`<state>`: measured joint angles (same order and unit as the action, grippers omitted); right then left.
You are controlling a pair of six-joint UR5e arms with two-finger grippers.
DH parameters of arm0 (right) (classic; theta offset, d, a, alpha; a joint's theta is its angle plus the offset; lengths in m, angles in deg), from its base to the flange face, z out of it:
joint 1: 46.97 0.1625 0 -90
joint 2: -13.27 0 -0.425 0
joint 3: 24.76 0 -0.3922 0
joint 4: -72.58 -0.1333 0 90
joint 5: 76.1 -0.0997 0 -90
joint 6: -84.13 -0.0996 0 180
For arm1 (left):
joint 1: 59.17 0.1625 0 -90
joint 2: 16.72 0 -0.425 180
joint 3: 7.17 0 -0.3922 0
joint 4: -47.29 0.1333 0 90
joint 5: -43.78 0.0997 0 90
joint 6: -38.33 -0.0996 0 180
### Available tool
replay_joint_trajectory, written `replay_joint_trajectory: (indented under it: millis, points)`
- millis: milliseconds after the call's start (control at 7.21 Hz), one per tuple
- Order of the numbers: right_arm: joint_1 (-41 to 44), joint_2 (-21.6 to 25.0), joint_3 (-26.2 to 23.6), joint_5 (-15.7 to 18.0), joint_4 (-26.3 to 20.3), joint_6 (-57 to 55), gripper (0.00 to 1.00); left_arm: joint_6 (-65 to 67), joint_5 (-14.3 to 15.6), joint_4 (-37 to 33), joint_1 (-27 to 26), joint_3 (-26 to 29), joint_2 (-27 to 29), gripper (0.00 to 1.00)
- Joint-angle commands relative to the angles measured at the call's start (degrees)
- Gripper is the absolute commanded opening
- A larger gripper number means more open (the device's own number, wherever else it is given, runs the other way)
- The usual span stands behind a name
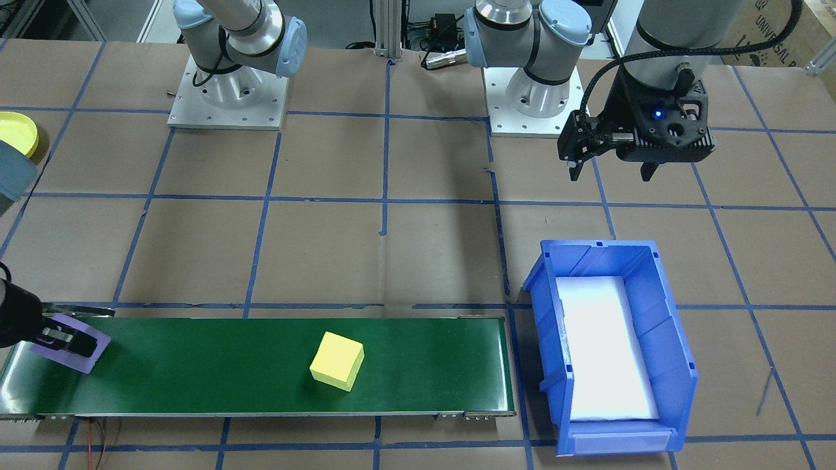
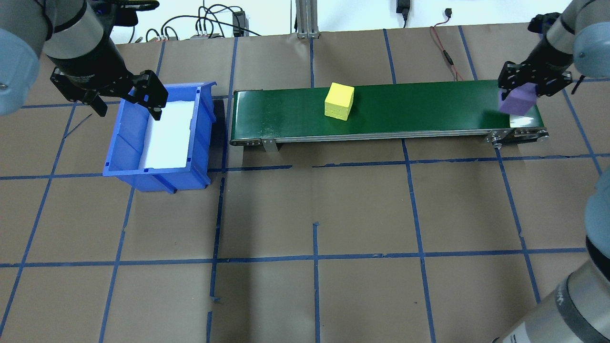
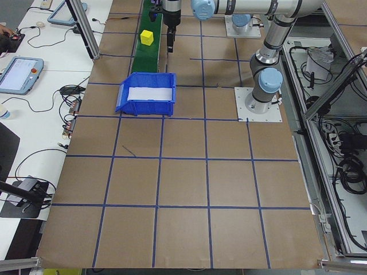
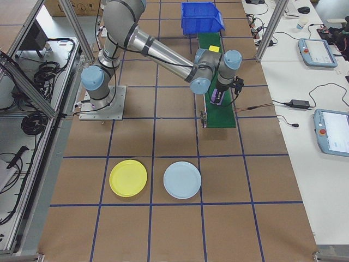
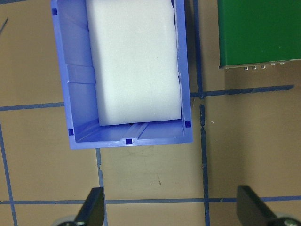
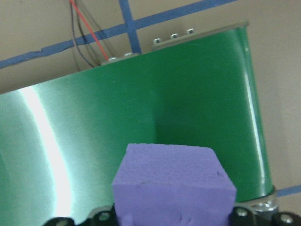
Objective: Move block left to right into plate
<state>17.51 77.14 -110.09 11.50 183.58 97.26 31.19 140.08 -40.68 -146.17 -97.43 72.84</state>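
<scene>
A purple block (image 2: 514,103) is held over the right end of the green conveyor belt (image 2: 419,107), and my right gripper (image 2: 522,93) is shut on it. The right wrist view shows the purple block (image 6: 174,186) between the fingers, with the belt below it. A yellow block (image 2: 339,100) sits on the belt near its middle. The yellow plate (image 4: 128,178) lies on the table well away from the belt, on my right side. My left gripper (image 2: 128,104) hangs open and empty by the near edge of the blue bin (image 2: 125,157).
A pale blue plate (image 4: 182,179) lies beside the yellow one. The blue bin, lined with white foam (image 5: 134,61), stands at the belt's left end. Red and black wires (image 2: 445,52) run behind the belt. Brown table paper carries blue tape lines.
</scene>
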Motion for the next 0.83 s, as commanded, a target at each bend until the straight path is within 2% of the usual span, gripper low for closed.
replay_joint_trajectory:
  millis: [0,416,554,693]
  points:
    - [-10.6,0.8,-0.1,0.4,0.0,17.2,0.29,-0.2,0.0,0.3,0.1,-0.1,0.0,1.00]
    - [-22.3,-0.3,-0.4,2.1,1.1,33.6,0.29,-0.2,0.0,0.2,0.1,-0.1,0.1,1.00]
    - [-26.1,-2.0,-0.2,1.6,2.0,37.5,0.29,-0.2,0.2,0.2,0.1,-0.1,0.1,1.00]
    - [-29.4,-5.0,-0.1,0.8,4.9,41.5,0.29,-0.2,0.2,0.2,0.2,-0.1,0.1,1.00]
